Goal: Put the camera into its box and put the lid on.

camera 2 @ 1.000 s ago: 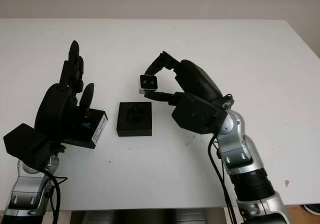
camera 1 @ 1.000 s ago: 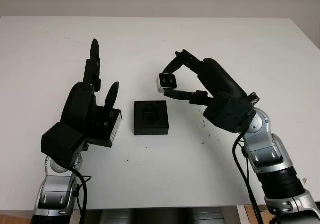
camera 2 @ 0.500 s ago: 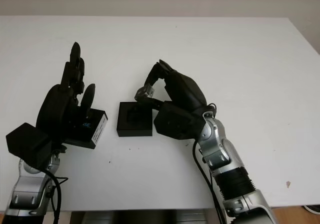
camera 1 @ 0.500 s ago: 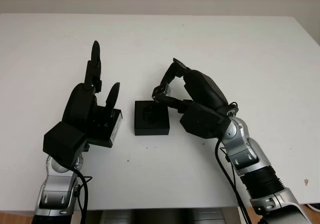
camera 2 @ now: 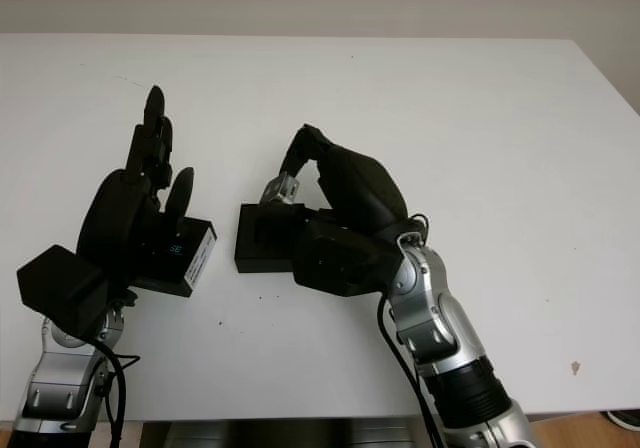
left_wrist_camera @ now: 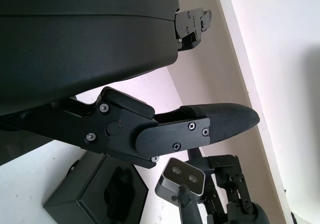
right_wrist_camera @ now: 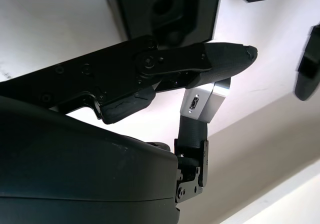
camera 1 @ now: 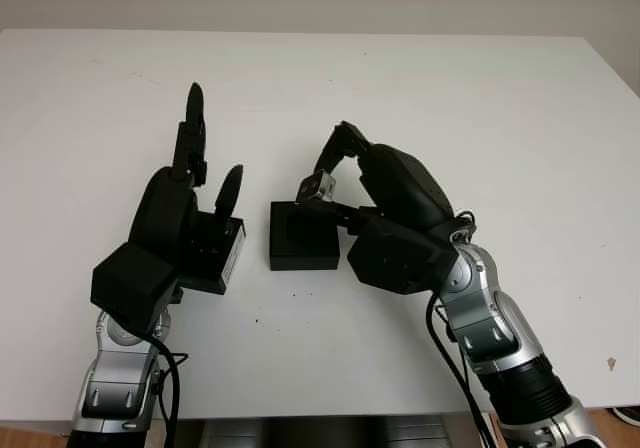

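While the right hand [camera 1: 335, 183] pinches the small silver camera [camera 1: 314, 187] just above the black box [camera 1: 300, 238] mid-frame, the left hand [camera 1: 185, 203], holding nothing, stands beside the lid [camera 1: 225, 256] at left.

The right arm reaches in from the bottom right with its wrist bent inward, and the right hand [camera 1: 335, 183] is raised near the middle of the table, its fingers [right_wrist_camera: 227, 56] curled and pinching a small silver camera [camera 1: 313, 187] between their tips. The left arm rises from the bottom left, and the left hand [camera 1: 185, 203] stands upright, holding nothing, palm turned toward the right hand, with one finger [camera 1: 192, 118] pointing straight up.
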